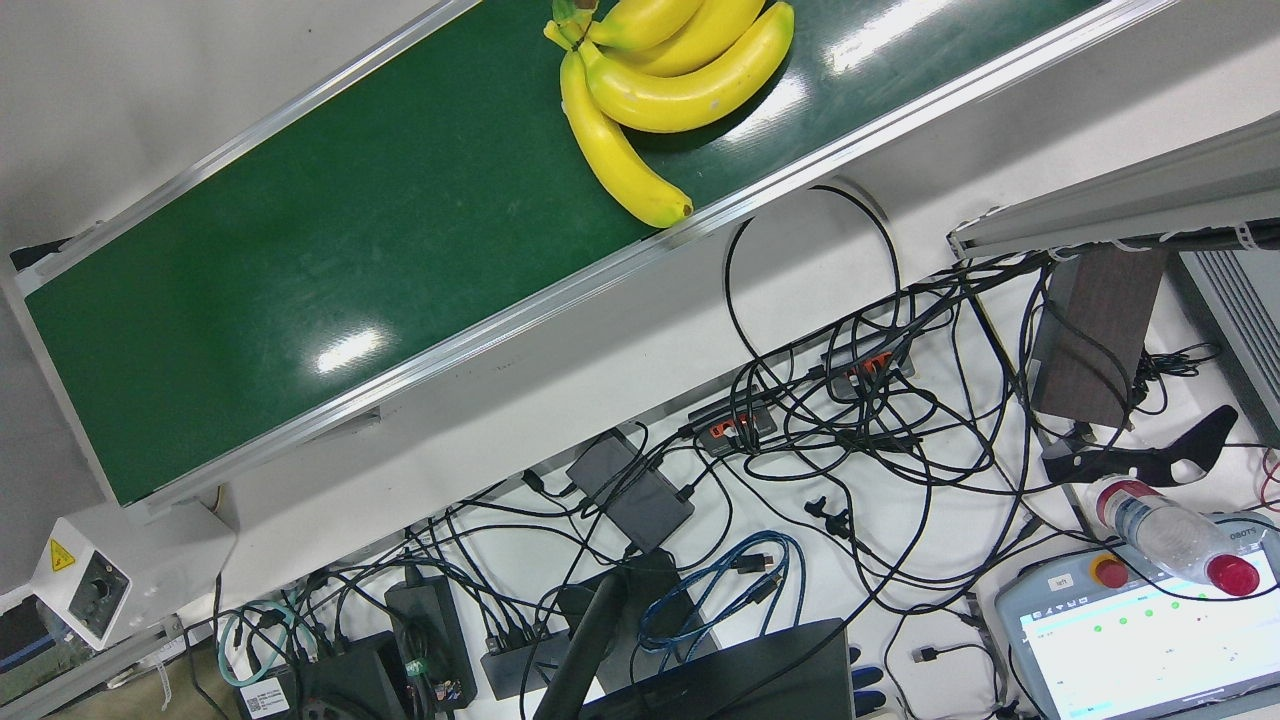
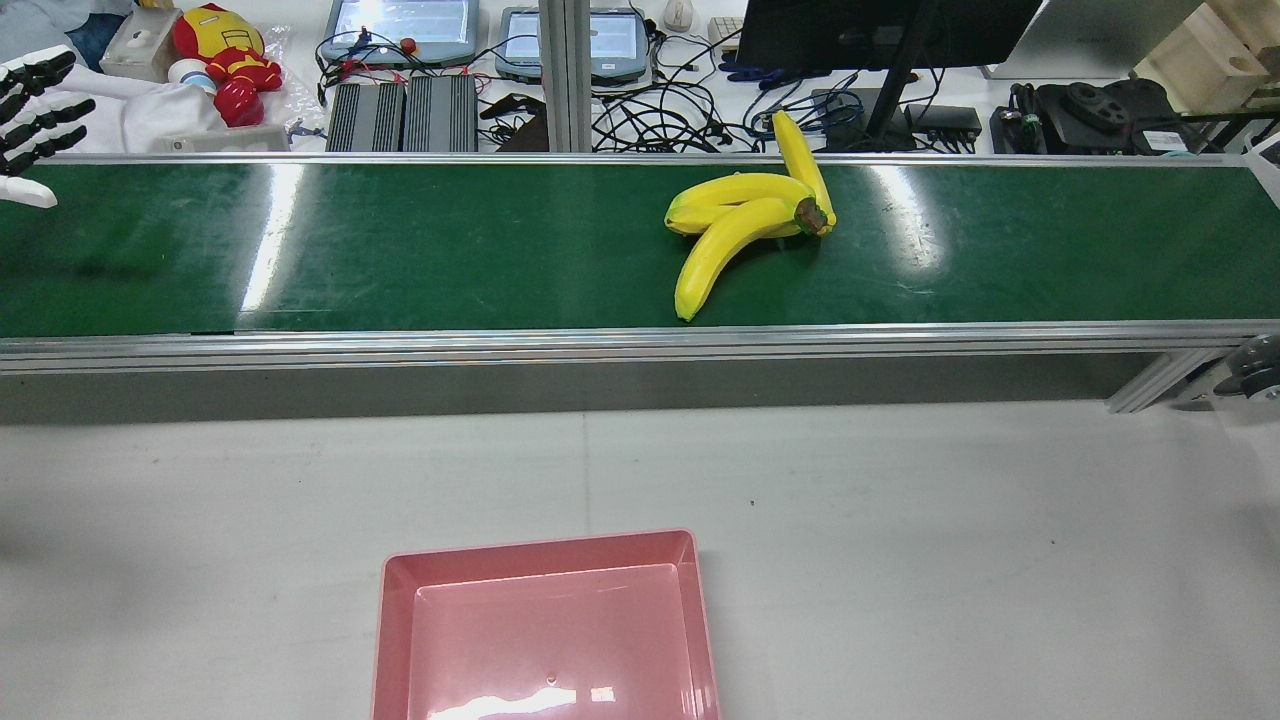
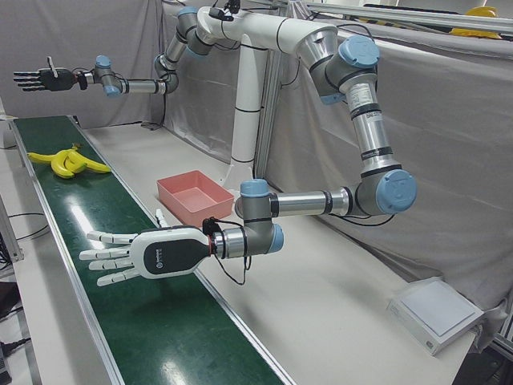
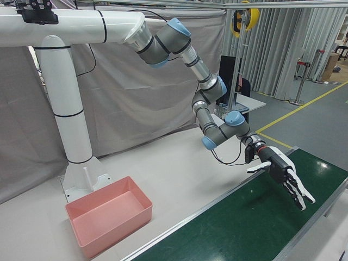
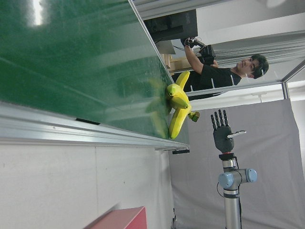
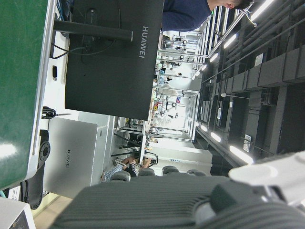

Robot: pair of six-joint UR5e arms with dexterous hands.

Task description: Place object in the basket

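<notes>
A bunch of yellow bananas lies on the green conveyor belt, right of its middle. It also shows in the front view, the left-front view and the left hand view. The pink basket stands empty on the grey table in front of the belt. My left hand is open, fingers spread, above the belt's far left end, well away from the bananas; it shows in the left-front view. My right hand is open, raised beyond the bananas, also in the left hand view.
Behind the belt a bench carries tangled cables, a monitor, teach pendants and a red-and-yellow toy. An aluminium rail edges the belt. A person stands beyond the belt.
</notes>
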